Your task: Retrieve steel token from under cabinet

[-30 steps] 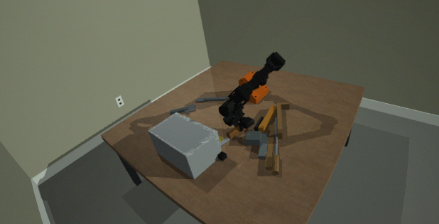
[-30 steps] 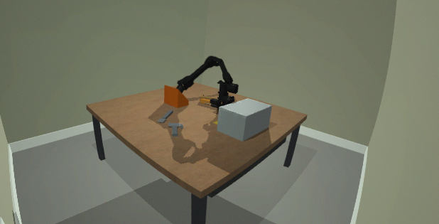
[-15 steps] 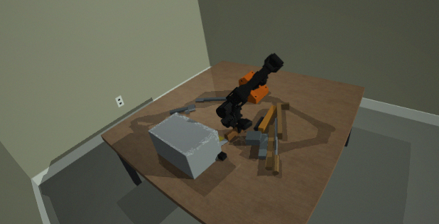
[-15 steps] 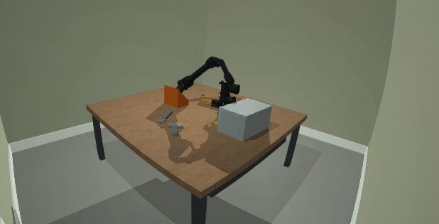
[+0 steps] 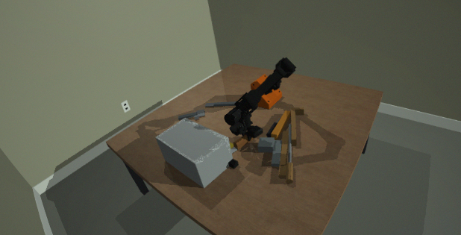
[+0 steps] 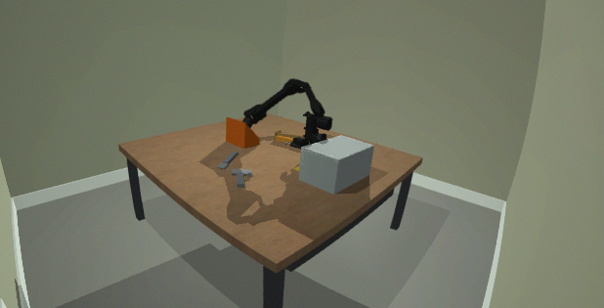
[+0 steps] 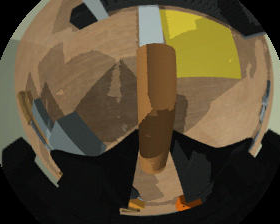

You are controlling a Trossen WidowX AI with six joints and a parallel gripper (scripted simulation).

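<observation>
My gripper [image 5: 248,136] [image 7: 152,132] is shut on the brown handle [image 5: 241,144] [image 7: 157,95] of a tool, low over the table in front of the cabinet. The tool's flat grey blade [image 5: 233,150] [image 7: 151,25] points to the cabinet [image 5: 214,163] [image 6: 337,165]; its far end is cut off or hidden by the cabinet's dark edge in the wrist view. The yellow marked area [image 7: 206,47] [image 5: 231,145] [image 6: 297,168] lies beside the blade, partly hidden by the cabinet in the top and exterior views. The steel token cannot be made out in any view.
A small black block [image 5: 233,163] [image 7: 83,19] is by the cabinet's front. Grey blocks [image 5: 266,144] [image 7: 76,134], wooden bars [image 5: 281,125] and a wooden-handled rod [image 5: 289,173] lie to one side. A grey T-shaped piece [image 6: 240,178], a grey bar [image 6: 228,159] and an orange wedge [image 6: 238,134] are on the other.
</observation>
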